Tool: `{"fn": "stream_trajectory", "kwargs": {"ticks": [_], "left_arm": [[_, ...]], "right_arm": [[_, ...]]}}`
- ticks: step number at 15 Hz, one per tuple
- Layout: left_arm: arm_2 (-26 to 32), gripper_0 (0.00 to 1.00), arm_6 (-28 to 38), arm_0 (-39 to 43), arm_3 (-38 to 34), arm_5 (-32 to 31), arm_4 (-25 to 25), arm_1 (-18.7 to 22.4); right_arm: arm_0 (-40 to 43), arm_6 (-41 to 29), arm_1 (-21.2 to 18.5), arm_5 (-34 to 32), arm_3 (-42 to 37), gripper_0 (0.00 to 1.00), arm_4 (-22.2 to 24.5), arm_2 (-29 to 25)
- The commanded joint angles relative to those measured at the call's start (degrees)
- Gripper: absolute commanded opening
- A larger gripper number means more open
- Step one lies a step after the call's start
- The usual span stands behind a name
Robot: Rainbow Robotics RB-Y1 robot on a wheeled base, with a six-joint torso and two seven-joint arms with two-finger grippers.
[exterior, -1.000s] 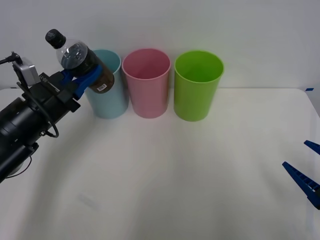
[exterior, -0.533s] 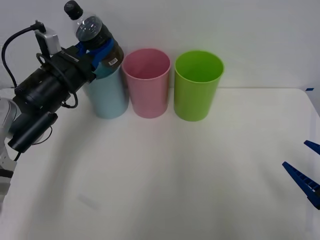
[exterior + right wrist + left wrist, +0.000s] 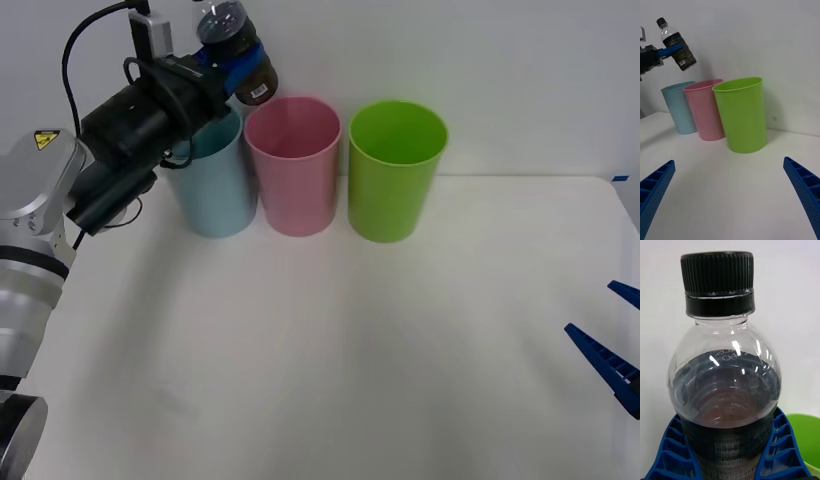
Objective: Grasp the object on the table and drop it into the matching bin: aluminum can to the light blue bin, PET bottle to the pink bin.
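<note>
Holding the PET bottle high above the bins

Standing in one row at the back of the white table (image 3: pixel 330 360) are the light blue bin (image 3: pixel 213 190), the pink bin (image 3: pixel 293 165) and a lime green bin (image 3: pixel 396 170), all upright with open mouths. The left gripper (image 3: pixel 228 62) is clamped on the PET bottle (image 3: pixel 236 50), in the air over the gap between the light blue and pink rims. The bottle's long axis is tilted, black cap up and away from the pink bin. The left wrist view gives the cap and blue fingers (image 3: pixel 666 457) pressing the label. The right gripper (image 3: pixel 730 195) waits spread wide, well above the table's right side
</note>
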Motion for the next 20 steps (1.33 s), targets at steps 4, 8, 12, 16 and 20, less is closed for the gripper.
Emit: {"fn": "stream_trajectory", "kwargs": {"ticks": [4,8,12,16,20], "left_arm": [[-1.9,0.0,0.2,-5.8,6.3,0.2,-2.4,-1.4],[-2.4,0.0,0.1,-5.4,6.4,-1.3,-2.8,-1.4],[-2.5,0.0,0.2,-5.4,6.4,-2.5,-4.7,-1.5],[-2.4,0.0,0.1,-5.4,6.4,-2.5,-5.8,-2.8],[-2.4,1.0,-0.1,-5.4,6.4,-2.4,-5.7,-2.9]], "right_arm": [[0.0,0.0,0.0,0.0,0.0,1.0,0.0,0.0],[0.0,0.0,0.0,0.0,0.0,1.0,0.0,0.0],[0.0,0.0,0.0,0.0,0.0,1.0,0.0,0.0],[0.0,0.0,0.0,0.0,0.0,1.0,0.0,0.0],[0.0,0.0,0.0,0.0,0.0,1.0,0.0,0.0]]}}
